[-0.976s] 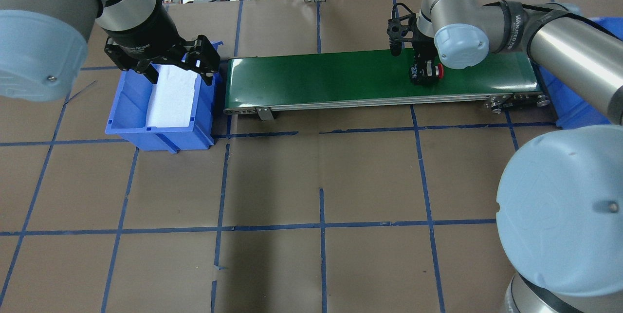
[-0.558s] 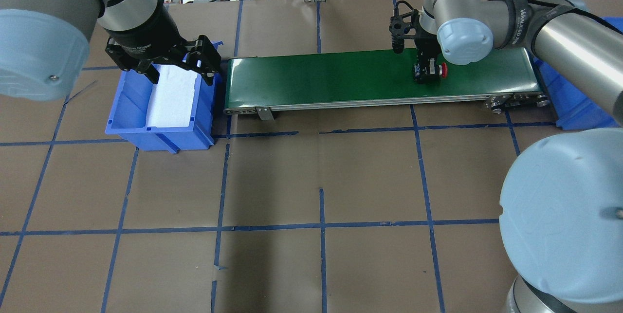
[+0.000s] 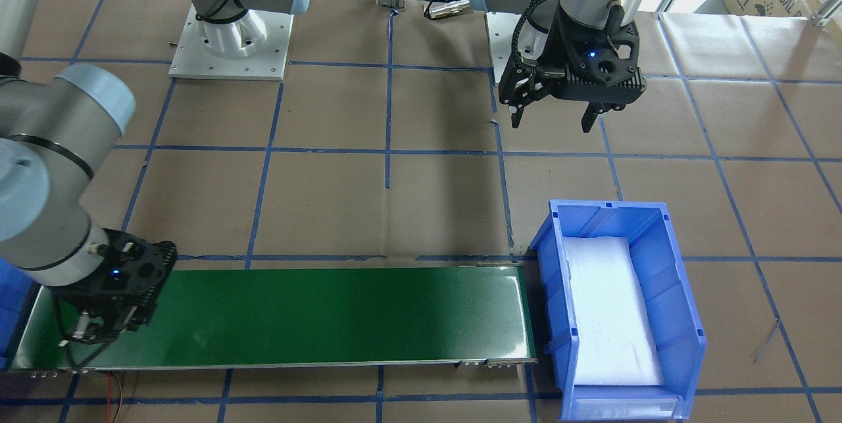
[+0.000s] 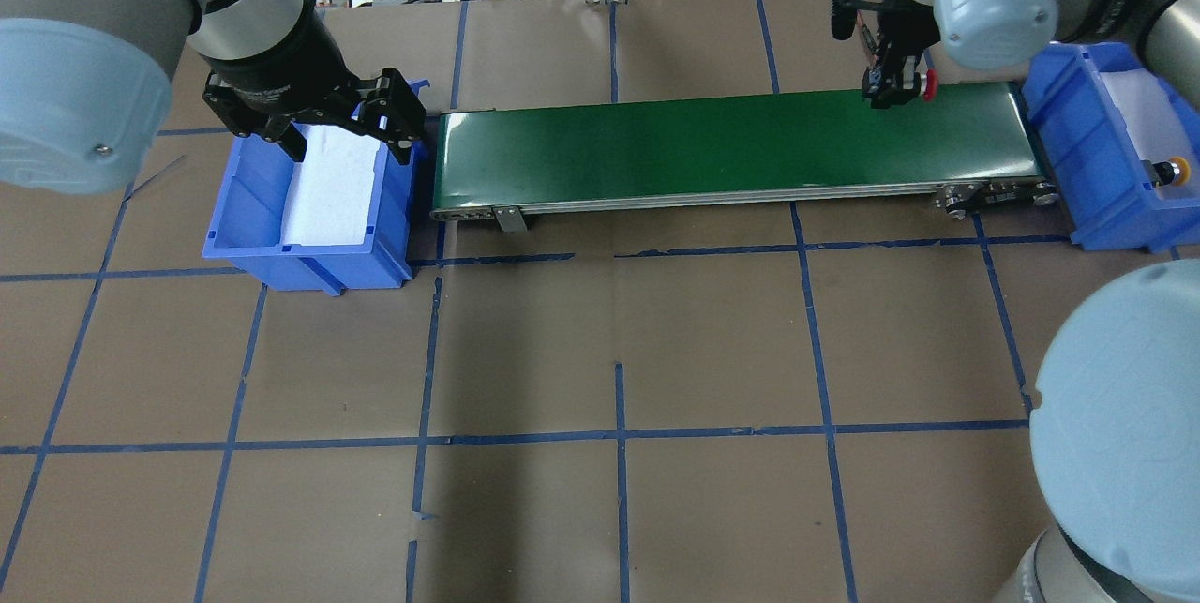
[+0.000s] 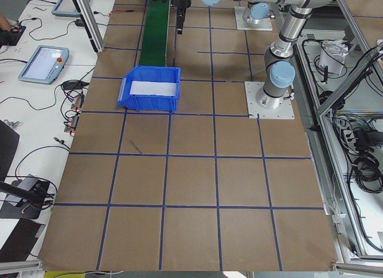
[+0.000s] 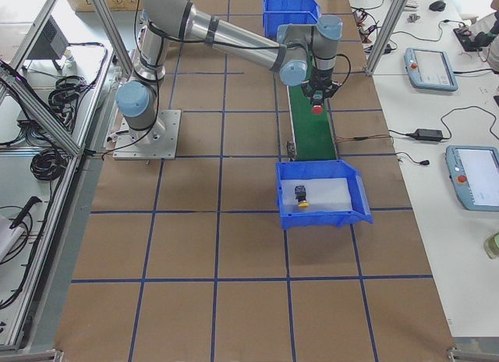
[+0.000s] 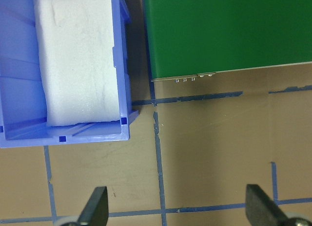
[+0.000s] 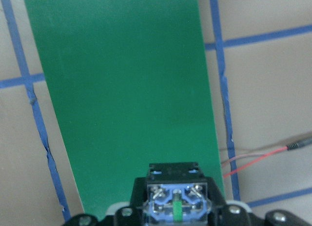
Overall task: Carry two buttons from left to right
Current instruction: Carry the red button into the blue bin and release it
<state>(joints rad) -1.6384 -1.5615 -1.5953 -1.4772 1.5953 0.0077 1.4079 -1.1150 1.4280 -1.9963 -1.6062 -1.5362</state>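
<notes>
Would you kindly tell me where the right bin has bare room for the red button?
In the right bin, the foam is bare on the half away from the robot, up to the far wall; the yellow button takes the near end. The belt is bare too, except under the right gripper holding the red button.

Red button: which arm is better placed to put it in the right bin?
Right. The right gripper holds the red button above the conveyor near the right bin, where the yellow button lies. The left gripper hangs open by the left bin.
</notes>
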